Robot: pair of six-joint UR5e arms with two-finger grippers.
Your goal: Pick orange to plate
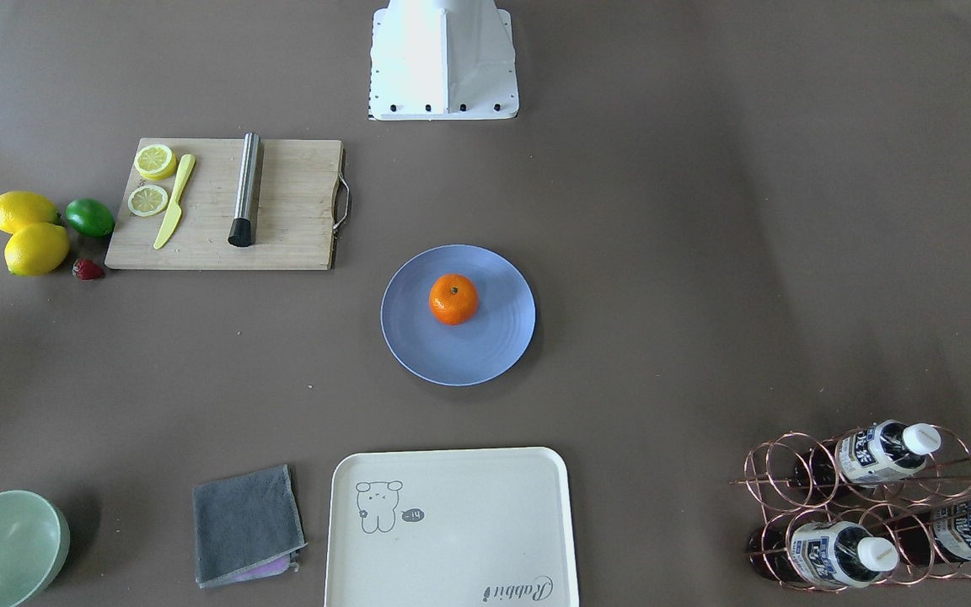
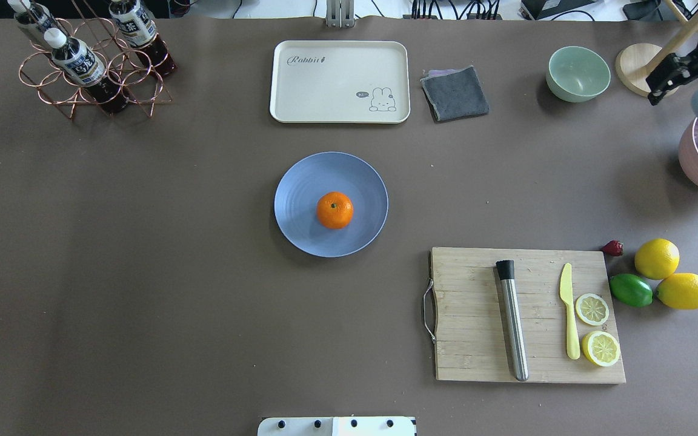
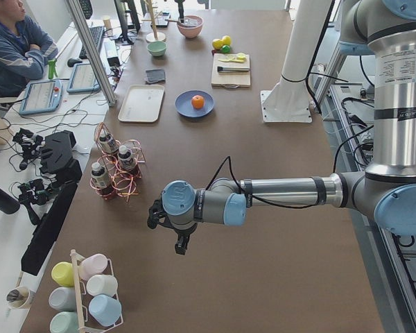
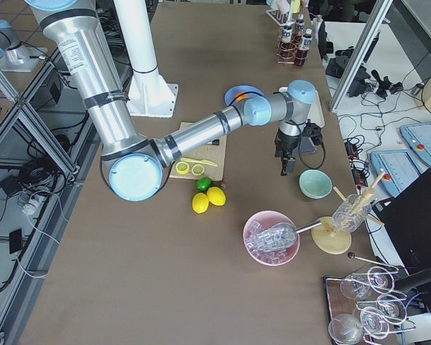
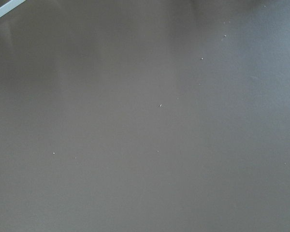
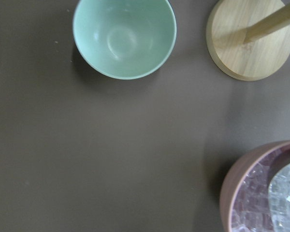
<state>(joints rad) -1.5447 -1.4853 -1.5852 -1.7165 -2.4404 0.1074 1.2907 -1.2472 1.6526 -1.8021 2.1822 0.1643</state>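
Observation:
The orange [image 1: 453, 298] [image 2: 334, 210] [image 3: 197, 102] rests upright near the middle of the light-blue plate [image 1: 460, 358] [image 2: 303, 184] [image 3: 183, 107], with nothing touching it. Both grippers are far from it. My left gripper [image 3: 181, 247] hangs over bare table near the bottle rack, and it is open. My right gripper [image 4: 284, 167] [image 2: 659, 89] hovers beside the green bowl at the table's other end, also open. Neither wrist view shows any fingers.
A wooden cutting board [image 2: 476, 321] carries a steel cylinder, a yellow knife and lemon slices. Beside it lie two lemons [image 2: 657, 258], a lime [image 2: 631, 290] and a strawberry. Cream tray [image 2: 325, 91], grey cloth [image 2: 455, 92], green bowl [image 6: 124, 36], pink ice bowl [image 6: 246, 193], bottle rack [image 2: 91, 72].

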